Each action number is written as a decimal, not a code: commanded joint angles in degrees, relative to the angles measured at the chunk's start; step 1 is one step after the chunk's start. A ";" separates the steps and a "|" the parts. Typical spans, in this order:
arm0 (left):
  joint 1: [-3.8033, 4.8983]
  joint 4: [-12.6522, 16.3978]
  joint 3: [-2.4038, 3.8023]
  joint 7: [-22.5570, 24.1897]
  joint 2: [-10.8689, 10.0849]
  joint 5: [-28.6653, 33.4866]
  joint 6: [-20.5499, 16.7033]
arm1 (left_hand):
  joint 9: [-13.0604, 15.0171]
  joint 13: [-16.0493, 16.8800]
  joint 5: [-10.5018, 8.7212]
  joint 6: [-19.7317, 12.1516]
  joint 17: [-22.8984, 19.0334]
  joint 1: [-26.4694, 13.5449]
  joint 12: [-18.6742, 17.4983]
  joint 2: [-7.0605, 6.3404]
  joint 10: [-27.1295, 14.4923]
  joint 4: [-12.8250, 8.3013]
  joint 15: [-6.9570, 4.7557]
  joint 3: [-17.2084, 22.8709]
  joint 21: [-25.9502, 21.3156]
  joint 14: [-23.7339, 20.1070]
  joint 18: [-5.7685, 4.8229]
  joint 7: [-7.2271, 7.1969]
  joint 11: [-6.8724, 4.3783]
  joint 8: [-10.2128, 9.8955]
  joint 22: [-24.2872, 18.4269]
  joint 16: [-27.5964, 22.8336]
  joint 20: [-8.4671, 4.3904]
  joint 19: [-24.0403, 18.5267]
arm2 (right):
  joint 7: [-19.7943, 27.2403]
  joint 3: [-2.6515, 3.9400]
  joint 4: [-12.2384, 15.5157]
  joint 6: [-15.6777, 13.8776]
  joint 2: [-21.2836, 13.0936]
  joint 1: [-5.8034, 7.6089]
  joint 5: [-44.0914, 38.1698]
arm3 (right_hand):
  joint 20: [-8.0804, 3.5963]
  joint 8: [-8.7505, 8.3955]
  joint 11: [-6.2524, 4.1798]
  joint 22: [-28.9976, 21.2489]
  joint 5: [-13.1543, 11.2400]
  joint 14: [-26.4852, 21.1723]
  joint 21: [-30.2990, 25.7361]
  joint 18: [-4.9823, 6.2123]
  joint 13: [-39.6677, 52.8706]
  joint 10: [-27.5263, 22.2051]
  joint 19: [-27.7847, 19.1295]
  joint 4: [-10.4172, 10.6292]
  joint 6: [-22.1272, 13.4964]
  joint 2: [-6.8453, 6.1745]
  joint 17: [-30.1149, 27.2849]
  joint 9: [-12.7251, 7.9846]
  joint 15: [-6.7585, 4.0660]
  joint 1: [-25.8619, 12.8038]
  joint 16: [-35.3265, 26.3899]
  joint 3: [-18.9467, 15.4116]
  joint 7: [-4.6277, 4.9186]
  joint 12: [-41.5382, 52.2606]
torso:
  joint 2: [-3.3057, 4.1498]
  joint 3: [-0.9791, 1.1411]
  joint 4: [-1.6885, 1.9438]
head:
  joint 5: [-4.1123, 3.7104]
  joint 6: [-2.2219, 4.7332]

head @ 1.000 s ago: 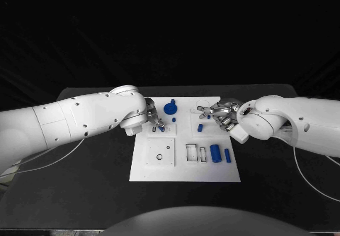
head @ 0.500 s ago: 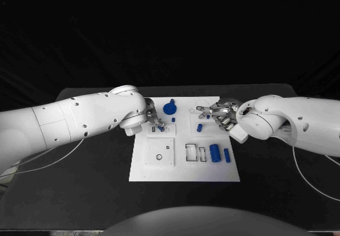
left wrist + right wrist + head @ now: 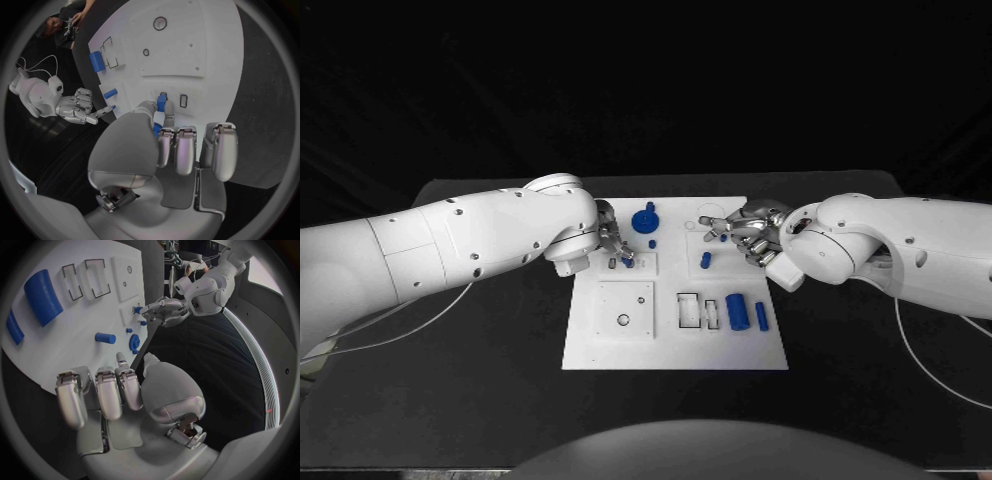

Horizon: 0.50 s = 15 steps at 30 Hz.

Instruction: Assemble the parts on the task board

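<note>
Nearest the robot, the white task board [image 3: 678,345] lies flat on the black table [image 3: 473,400]. Its near half carries a raised square plate with a small ring hole [image 3: 626,308] on the robot's left. To the right of that sit two open rectangular slots [image 3: 700,311], then a thick blue cylinder [image 3: 736,311] and a slimmer blue bar [image 3: 763,316], side by side and lying flat.

Further back, a short blue peg [image 3: 707,260] stands upright on the board just in front of the right hand [image 3: 750,234]. That hand hovers over the board's right far corner, fingers loosely curled and apart. Nothing sits between them in the right wrist view, where the fingers [image 3: 100,395] hang above the board edge, clear of the peg [image 3: 105,338].

Across from it, the left hand [image 3: 615,245] is down over a small slot area on the board's left side. In the left wrist view its thumb and a fingertip pinch a small blue part [image 3: 161,103], held upright with its end at the board surface beside a little rectangular slot [image 3: 183,101]. The other fingers [image 3: 186,150] are curled together above.

Farthest back, between the two hands, a round blue knobbed part [image 3: 646,219] stands on the board, and a tiny blue piece [image 3: 653,243] sits just in front of it.
</note>
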 commanded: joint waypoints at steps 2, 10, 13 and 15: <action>-0.05 0.05 0.01 -1.26 0.17 -1.35 1.61 | 0.08 15.09 -0.60 -0.26 15.08 -0.24 0.14 0.44 5.85 0.18 -0.29 0.30 -0.35 6.17 -0.45 -0.27 -0.28 0.03 14.54 0.15 -0.17 4.55 | 0.48 0.00 0.06 0.66 0.08 -0.04 -0.14 | 0.32 0.18 0.39 15.05 0.13 5.87 0.26 -0.38 15.06 5.81 6.00 -0.11 -0.40 0.13 15.08 0.07 0.36 0.49 0.23 -0.37 0.38 0.22 | 0.01 0.00 -0.03 | 0.07 -0.04; -0.10 -0.03 0.01 -1.16 0.17 -1.86 1.63 | 0.07 15.09 -0.87 -0.36 15.08 -0.61 0.14 0.45 5.85 0.30 -0.23 0.19 -0.44 6.17 -0.42 -0.18 -0.19 0.00 14.50 0.15 -0.14 4.44 | 0.49 0.00 0.01 0.68 0.09 -0.04 -0.14 | 0.33 0.26 0.42 15.05 0.12 5.87 0.26 -0.38 15.06 5.81 6.00 -0.09 -0.44 0.19 15.08 0.08 0.38 0.54 0.23 -0.45 0.41 0.22 | 0.01 -0.01 0.01 | 0.13 -0.09; -0.11 -0.04 0.00 -1.16 0.23 -1.87 1.62 | 0.06 15.09 -0.93 -0.39 15.08 -0.72 0.14 0.46 5.85 0.32 -0.22 0.16 -0.42 6.17 -0.43 -0.16 -0.17 -0.01 14.50 0.15 -0.13 4.46 | 0.48 0.00 0.02 0.68 0.07 -0.04 -0.14 | 0.33 0.26 0.42 15.05 0.12 5.87 0.26 -0.38 15.06 5.81 6.00 -0.09 -0.44 0.19 15.08 0.08 0.38 0.54 0.23 -0.45 0.41 0.22 | 0.00 0.00 0.08 | 0.18 0.05; -0.11 -0.02 0.00 -1.17 0.26 -1.84 1.50 | 0.06 15.09 -0.94 -0.39 15.08 -0.72 0.14 0.47 5.85 0.32 -0.22 0.16 -0.42 6.17 -0.42 -0.16 -0.17 -0.01 14.50 0.15 -0.13 4.45 | 0.46 0.00 0.01 0.68 0.09 -0.04 -0.14 | 0.33 0.26 0.42 15.05 0.12 5.87 0.26 -0.38 15.06 5.81 6.00 -0.09 -0.44 0.19 15.08 0.08 0.38 0.54 0.23 -0.45 0.41 0.22 | 0.04 0.04 0.15 | 0.11 0.04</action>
